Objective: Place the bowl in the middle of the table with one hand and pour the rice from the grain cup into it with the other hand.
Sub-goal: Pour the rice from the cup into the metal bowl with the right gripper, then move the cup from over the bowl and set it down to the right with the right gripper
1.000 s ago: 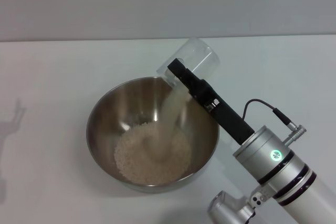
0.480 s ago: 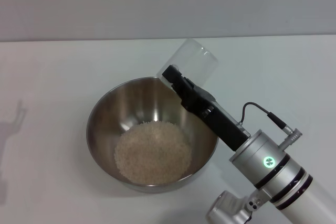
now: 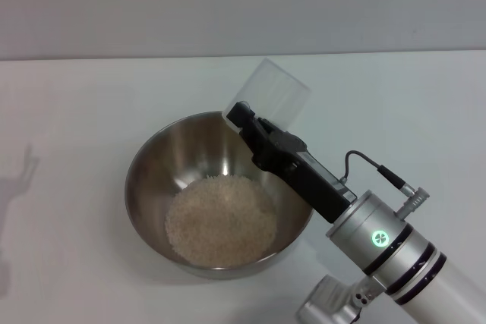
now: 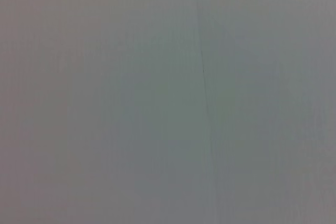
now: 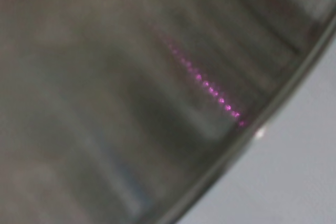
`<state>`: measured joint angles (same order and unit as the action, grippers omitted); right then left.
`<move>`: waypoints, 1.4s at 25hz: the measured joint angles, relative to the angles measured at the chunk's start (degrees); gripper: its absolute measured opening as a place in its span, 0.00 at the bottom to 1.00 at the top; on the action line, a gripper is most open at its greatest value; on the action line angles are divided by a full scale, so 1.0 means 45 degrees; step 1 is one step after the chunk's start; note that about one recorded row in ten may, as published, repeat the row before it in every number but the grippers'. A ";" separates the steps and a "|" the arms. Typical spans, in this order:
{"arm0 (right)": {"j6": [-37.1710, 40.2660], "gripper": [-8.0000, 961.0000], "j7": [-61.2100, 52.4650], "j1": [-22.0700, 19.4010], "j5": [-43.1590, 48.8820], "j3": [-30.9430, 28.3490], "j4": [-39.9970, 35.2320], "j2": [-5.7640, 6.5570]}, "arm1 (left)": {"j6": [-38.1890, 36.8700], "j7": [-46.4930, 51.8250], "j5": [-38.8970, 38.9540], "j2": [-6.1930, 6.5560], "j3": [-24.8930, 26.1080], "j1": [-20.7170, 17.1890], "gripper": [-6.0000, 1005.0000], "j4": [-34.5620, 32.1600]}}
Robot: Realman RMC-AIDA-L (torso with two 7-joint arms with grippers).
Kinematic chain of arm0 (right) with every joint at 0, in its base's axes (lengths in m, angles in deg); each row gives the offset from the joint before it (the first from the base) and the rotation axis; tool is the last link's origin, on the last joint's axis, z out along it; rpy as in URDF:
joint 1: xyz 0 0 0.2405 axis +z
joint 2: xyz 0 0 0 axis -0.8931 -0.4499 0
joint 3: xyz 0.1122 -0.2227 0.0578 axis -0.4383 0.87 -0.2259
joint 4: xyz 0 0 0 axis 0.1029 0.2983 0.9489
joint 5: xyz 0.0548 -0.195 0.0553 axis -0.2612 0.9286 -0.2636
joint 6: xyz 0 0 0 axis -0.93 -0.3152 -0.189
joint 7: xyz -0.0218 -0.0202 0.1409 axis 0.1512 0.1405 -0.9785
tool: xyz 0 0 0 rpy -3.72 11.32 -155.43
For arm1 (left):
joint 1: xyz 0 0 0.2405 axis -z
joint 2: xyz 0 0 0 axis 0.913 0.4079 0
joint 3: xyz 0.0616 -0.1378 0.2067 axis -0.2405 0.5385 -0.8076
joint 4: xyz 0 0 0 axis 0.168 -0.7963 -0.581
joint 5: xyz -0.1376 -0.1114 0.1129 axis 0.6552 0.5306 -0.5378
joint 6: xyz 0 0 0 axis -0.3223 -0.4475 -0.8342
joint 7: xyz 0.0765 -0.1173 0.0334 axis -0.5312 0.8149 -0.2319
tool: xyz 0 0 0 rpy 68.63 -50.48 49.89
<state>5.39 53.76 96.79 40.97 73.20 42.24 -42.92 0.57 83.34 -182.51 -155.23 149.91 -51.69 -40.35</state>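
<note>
The steel bowl (image 3: 152,176) stands on the white table (image 3: 68,111) near the middle of the head view. A mound of pale rice (image 3: 221,218) lies in its bottom. My right gripper (image 3: 250,123) is shut on the clear grain cup (image 3: 273,94) and holds it tipped over the bowl's far right rim. The cup looks empty. The right wrist view shows the bowl's inner wall (image 5: 131,103) close up and its rim (image 5: 231,150). My left gripper is out of view; only its shadow falls at the table's left edge.
A grey wall (image 3: 243,5) runs behind the table's far edge. The left wrist view shows only a plain grey surface (image 4: 168,98). My right arm (image 3: 380,240) reaches in from the bottom right.
A few seconds ago rice was streaming from the cup into the bowl. The stream has stopped, the rice mound is larger, and the cup has shifted slightly left.
</note>
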 joint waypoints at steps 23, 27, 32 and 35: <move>0.2818 0.02 -1.7090 -0.2546 -0.0081 -0.3472 0.2665 0.0150 | 0.0006 -0.0001 0.0000 0.0000 0.0014 0.0082 0.87 -0.0076; 0.3217 0.02 -2.1241 -0.3159 -0.0111 -0.3962 0.1875 0.0108 | 0.0006 -0.0001 0.0001 0.0000 0.0000 0.0131 0.87 -0.0114; 0.4180 0.02 -2.4957 -0.3893 -0.0128 -0.4136 0.0551 0.0073 | 0.0016 -0.0001 -0.0001 0.0000 0.0000 0.0119 0.87 -0.0126; 0.4452 0.02 -2.5805 -0.4567 -0.0132 -0.4334 0.0112 0.0083 | 0.0022 -0.0002 -0.0001 0.0001 0.0000 0.0124 0.87 -0.0129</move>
<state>25.42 -62.37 76.24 40.37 53.69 42.75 -42.55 0.67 83.33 -182.51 -155.23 149.91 -51.14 -40.93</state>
